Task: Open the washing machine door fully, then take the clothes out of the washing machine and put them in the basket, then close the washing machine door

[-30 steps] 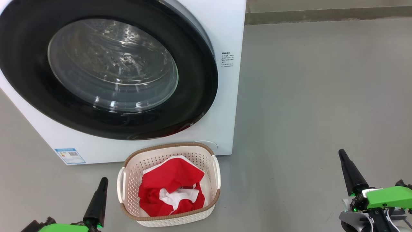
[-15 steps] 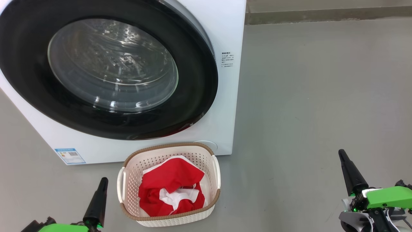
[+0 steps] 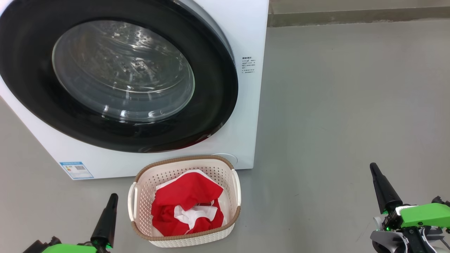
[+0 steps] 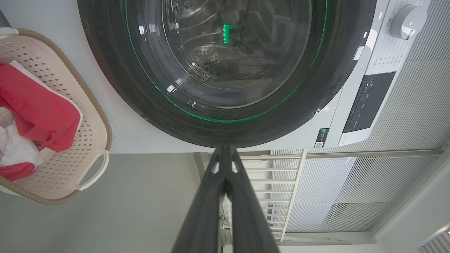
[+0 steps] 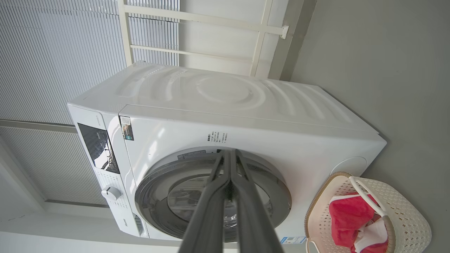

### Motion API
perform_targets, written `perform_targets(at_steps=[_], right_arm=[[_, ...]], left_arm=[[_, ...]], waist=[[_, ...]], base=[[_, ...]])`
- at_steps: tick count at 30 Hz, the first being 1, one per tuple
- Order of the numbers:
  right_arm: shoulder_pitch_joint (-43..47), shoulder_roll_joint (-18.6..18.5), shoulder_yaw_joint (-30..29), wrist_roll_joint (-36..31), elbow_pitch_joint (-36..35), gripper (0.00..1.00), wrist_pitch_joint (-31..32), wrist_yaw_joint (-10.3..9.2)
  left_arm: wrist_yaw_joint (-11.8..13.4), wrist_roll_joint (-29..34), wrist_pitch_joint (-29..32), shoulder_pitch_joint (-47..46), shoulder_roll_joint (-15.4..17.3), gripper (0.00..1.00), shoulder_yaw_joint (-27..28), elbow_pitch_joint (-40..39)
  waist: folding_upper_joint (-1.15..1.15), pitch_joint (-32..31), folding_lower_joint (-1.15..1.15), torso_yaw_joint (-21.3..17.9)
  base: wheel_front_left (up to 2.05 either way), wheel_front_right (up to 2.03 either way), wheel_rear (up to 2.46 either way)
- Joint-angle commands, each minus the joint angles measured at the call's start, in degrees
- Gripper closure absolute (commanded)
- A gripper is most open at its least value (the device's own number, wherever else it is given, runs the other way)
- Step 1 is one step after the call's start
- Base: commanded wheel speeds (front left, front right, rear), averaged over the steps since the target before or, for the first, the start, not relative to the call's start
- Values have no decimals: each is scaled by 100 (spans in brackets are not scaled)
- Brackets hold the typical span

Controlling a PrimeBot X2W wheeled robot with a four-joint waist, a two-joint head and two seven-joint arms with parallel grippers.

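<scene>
Ahead of the left gripper (image 3: 113, 199) and the right gripper (image 3: 374, 172), both pinched together and carrying nothing, the washing machine door (image 3: 214, 105) is sitting shut, seemingly heavy and glossy. Just beside the left one, the basket (image 3: 219, 175) is holding the clothes (image 3: 186, 195), probably soft and easy to pinch at a fold.

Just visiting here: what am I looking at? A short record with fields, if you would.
washing machine door: looks closed on the washing machine
clothes: red and white, heaped in the basket
basket position: on the floor, in front of the machine
left gripper: shut, empty, left of the basket
right gripper: shut, empty, over bare floor to the right
</scene>
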Motion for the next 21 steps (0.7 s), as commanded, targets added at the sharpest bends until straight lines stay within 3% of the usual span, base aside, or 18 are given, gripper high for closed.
perform_targets(at_steps=[1,21], right_arm=[[-240,-30,73,-2,-140,100,34,3],[-241,-27,69,-6,-140,100,38,3]], left_arm=[[-40,-39,19,-237,104,100,206,-120],[-40,-39,19,-237,104,100,205,-120]], waist=[[0,0,0,0],[0,0,0,0]], base=[[0,0,0],[0,0,0]])
